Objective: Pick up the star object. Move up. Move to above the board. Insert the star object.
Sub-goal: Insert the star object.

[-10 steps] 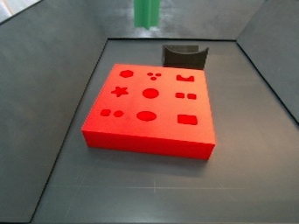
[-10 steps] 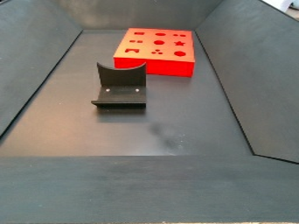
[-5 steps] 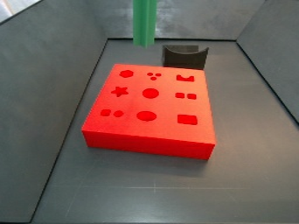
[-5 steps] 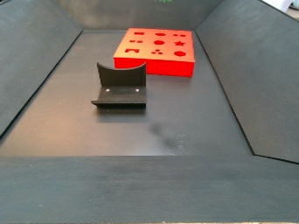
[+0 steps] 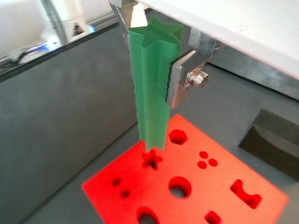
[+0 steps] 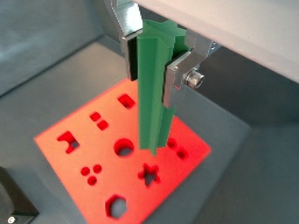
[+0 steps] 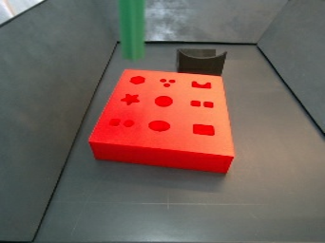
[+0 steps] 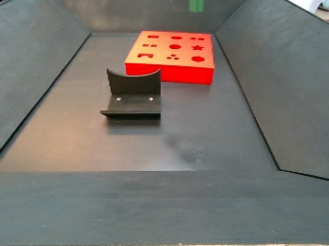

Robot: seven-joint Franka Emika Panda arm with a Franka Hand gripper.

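Gripper (image 5: pixel 158 54) clamps the upper end of the green star object (image 5: pixel 152 92), silver finger plates (image 5: pixel 184 77) pressed on either side, both wrist views show this. Peg hangs upright, lower tip in the air above the red board (image 5: pixel 222 188), not touching it; in a wrist view (image 6: pixel 155 87) the tip sits over the star cutout (image 6: pixel 149 174) area, exact alignment unclear. In a side view the peg (image 7: pixel 132 27) shows at the top edge, above the board's (image 7: pixel 162 119) far left part. Other side view: only a green sliver (image 8: pixel 197 5) at the top, above the board (image 8: pixel 171 56). Dark fixture (image 8: pixel 131 93) stands on the floor nearer that camera, apart from the board; also seen behind the board (image 7: pixel 202 60).
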